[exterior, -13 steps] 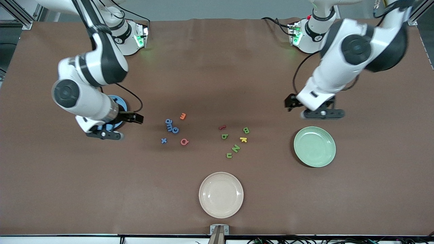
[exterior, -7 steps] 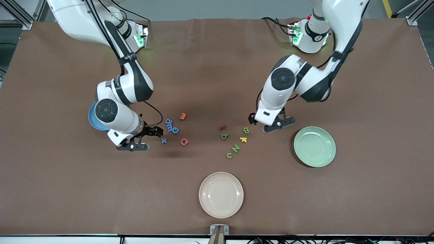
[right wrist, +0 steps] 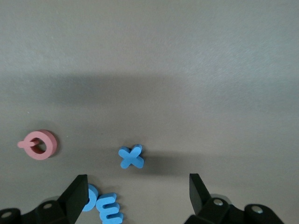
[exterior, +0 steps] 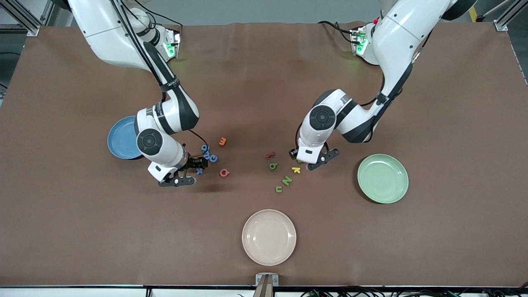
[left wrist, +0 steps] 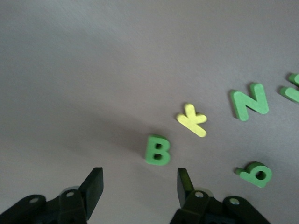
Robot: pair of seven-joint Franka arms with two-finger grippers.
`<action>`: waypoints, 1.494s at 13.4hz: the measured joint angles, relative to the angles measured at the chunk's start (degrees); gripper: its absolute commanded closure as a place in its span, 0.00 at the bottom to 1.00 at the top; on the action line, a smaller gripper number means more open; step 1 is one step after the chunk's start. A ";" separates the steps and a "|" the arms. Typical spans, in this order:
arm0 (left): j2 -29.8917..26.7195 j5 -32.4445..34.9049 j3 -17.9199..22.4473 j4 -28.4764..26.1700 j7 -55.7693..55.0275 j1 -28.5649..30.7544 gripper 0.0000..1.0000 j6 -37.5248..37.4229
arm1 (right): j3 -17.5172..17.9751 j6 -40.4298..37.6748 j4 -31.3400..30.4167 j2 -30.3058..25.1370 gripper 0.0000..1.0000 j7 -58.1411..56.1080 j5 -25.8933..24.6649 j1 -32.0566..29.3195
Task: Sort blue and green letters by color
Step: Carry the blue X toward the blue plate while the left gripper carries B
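CHANGE: both arms have come down from the plates to the letters | left end effector (left wrist: 139, 186): fingers apart, empty, over green B (left wrist: 158, 150) | right end effector (right wrist: 138, 193): fingers spread, empty, over blue X (right wrist: 131, 156) | HIDDEN: B covered by left arm in front view; blue E (right wrist: 109, 209) cut off | green N (exterior: 287, 180), b (exterior: 273, 166) on table (exterior: 264, 82)

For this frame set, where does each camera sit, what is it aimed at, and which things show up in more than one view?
Front view: high, facing both bases; shows both arms, three plates, scattered letters.
Left wrist view: on the left arm, looking down; left gripper open above green B.
Right wrist view: on the right arm, looking down; right gripper open above blue X.
Shared: yellow K, pink letter.
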 measured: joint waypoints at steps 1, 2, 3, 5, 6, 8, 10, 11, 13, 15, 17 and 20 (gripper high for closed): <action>1.29 0.02 0.05 1.10 -0.48 -0.45 0.33 0.00 | -0.01 0.26 0.05 0.57 0.26 -0.12 0.00 0.22; 2.32 0.28 0.07 1.89 -0.64 -0.63 0.34 0.00 | -0.01 0.45 0.25 1.12 0.27 -0.13 0.00 0.41; 3.02 1.11 0.14 2.32 -0.71 -0.61 0.36 0.00 | -0.01 0.65 0.53 1.67 0.29 -0.17 0.00 0.52; 3.91 2.24 0.41 2.61 -0.76 -0.56 0.37 0.03 | -0.01 1.65 1.19 2.77 0.31 -0.27 -0.01 0.55; 4.20 2.27 0.46 2.65 -0.76 -0.56 0.38 0.35 | -0.02 1.87 1.68 3.30 0.32 -0.32 -0.02 0.55; 4.62 2.28 0.48 2.70 -0.76 -0.56 0.51 0.94 | -0.07 1.96 2.72 4.05 0.35 -0.51 -0.04 0.55; 4.98 2.28 0.52 2.71 -0.76 -0.56 0.77 1.02 | -0.09 2.20 3.09 4.45 0.36 -0.58 -0.04 0.55; 5.08 2.29 0.66 2.71 -0.76 -0.53 0.91 1.05 | -0.09 2.30 3.09 4.55 0.36 -0.64 -0.04 0.56; 5.09 2.39 0.89 3.04 -0.76 -0.19 1.00 1.16 | -0.09 2.56 3.10 4.86 0.37 -0.69 -0.04 0.65; 4.68 2.79 1.09 3.69 -0.76 0.74 1.00 0.85 | -0.08 2.87 3.12 5.34 0.40 -0.70 -0.04 0.80; 2.36 3.16 1.09 4.27 -0.15 2.66 1.00 -2.77 | -0.10 2.86 3.18 5.57 0.49 -0.72 -0.05 0.84; -2.77 3.18 1.20 4.18 3.44 6.82 1.00 -8.49 | -0.30 2.53 3.35 5.55 0.62 -0.74 -0.11 0.85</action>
